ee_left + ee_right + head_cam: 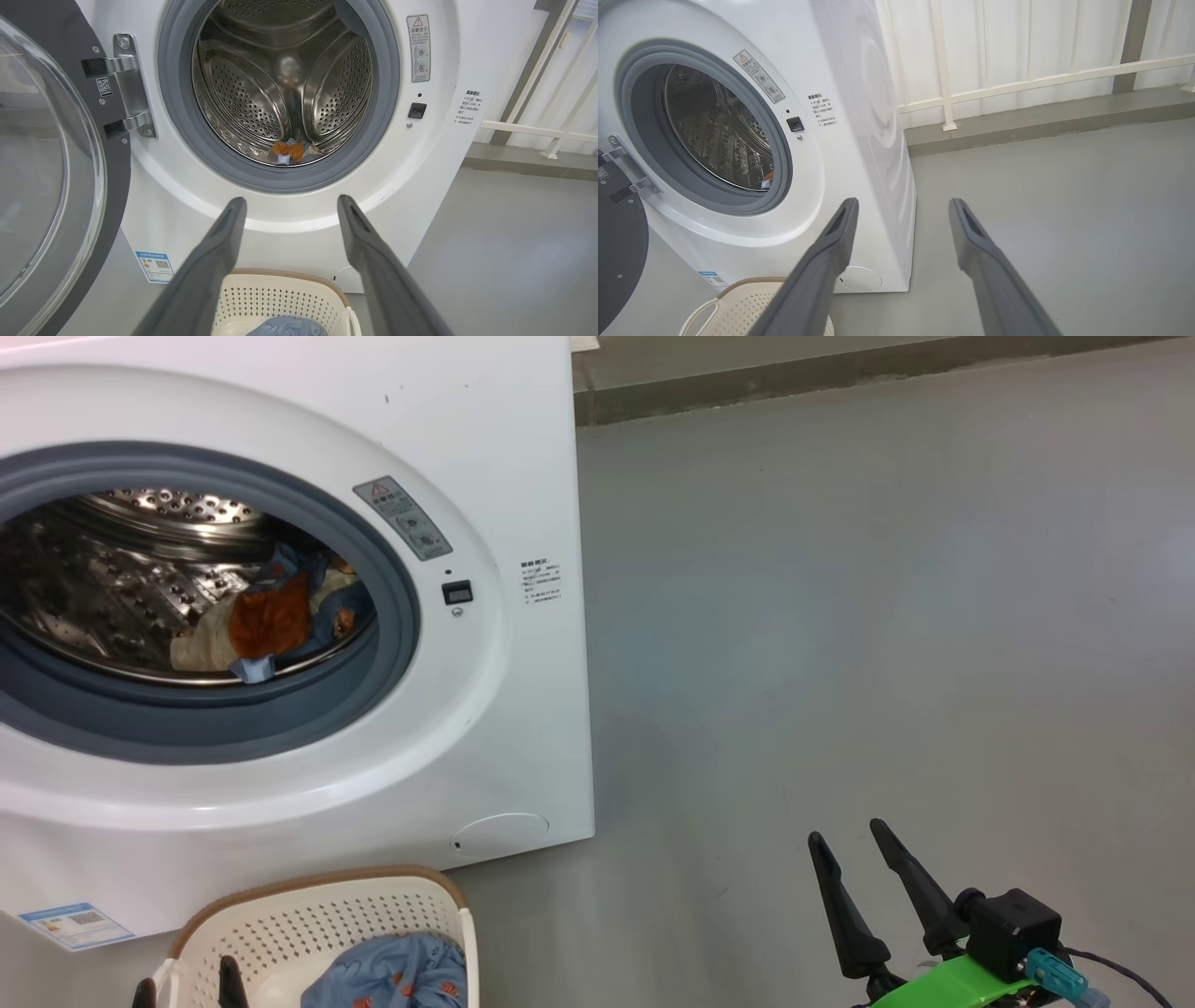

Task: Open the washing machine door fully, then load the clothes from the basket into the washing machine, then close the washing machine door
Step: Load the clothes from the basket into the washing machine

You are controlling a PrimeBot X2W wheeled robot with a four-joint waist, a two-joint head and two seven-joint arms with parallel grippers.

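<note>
Below the washing machine [504,476] mouth sits the basket [308,919], one blue garment [392,975] remaining; other clothes [271,621] lie in the drum [243,93]. The washing machine door [114,196] hangs wide open at the machine's left. The left gripper [292,200] is spread apart above the basket, the right gripper [848,832] apart too, off the machine's right. Best: drop straight, pinch deep into folds, lift clear of the rim.

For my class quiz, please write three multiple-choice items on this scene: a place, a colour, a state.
1. Where stands the cream perforated plastic basket with brown rim?
A) on a shelf
B) on the grey floor before the white front-loading washing machine
C) on a chair

2. What colour is the rubber gasket?
A) grey
B) red
C) green

3. How is the round black-rimmed glass door?
A) shut
B) removed
C) swung open

Answers: 1 B, it sits below the machine's front; 2 A, the ring is grey; 3 C, it hangs aside on its metal hinge.
</note>
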